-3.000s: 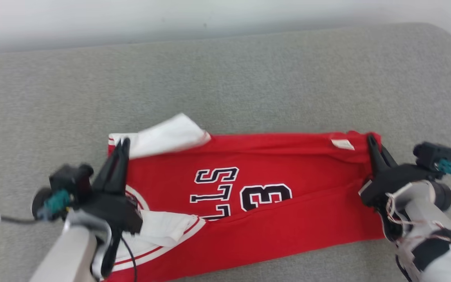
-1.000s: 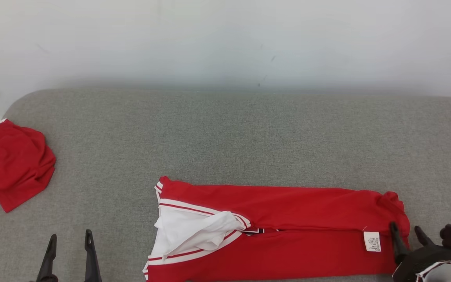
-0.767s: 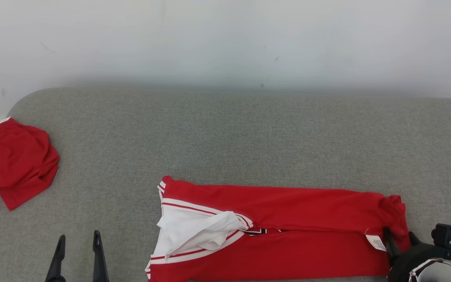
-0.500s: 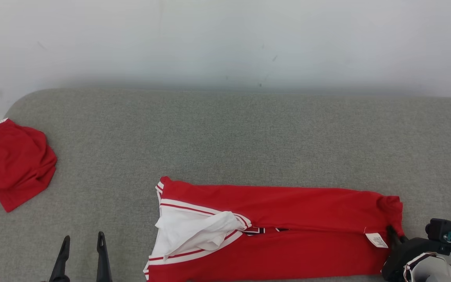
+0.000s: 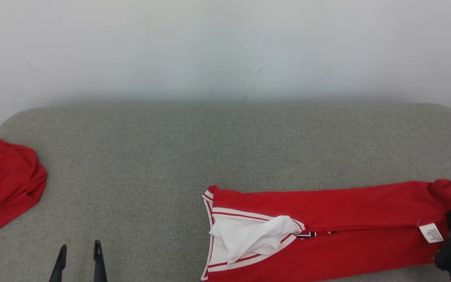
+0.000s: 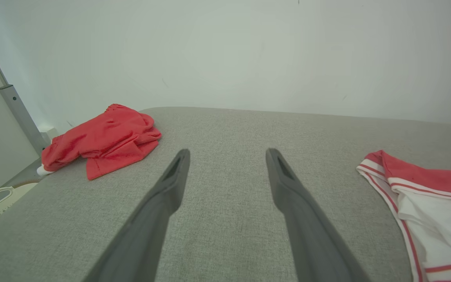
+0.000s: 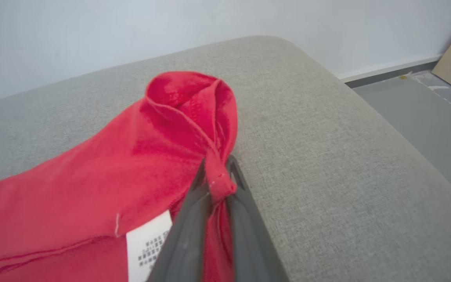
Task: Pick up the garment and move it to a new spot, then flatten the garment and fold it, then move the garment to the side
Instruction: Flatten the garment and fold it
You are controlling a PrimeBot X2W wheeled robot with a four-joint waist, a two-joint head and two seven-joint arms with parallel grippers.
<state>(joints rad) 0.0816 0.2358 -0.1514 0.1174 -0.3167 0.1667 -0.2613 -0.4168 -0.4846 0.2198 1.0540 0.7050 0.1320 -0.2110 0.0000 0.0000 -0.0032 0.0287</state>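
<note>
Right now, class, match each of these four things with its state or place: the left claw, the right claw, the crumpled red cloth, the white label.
1 left claw
2 right claw
3 crumpled red cloth
4 white label

A shut on an end of the jersey
B on the jersey, by the right claw
C open, empty
D at the left edge of the cushion

Pairs: 1-C, 2-A, 3-D, 4-B

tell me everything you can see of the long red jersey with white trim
The red jersey with white trim is soft fabric folded into a long band, lying on the grey upholstered surface. Its white lining spills out at the left end; a white care label sits near the right end, where the right hand pinches a bunched corner.
</note>
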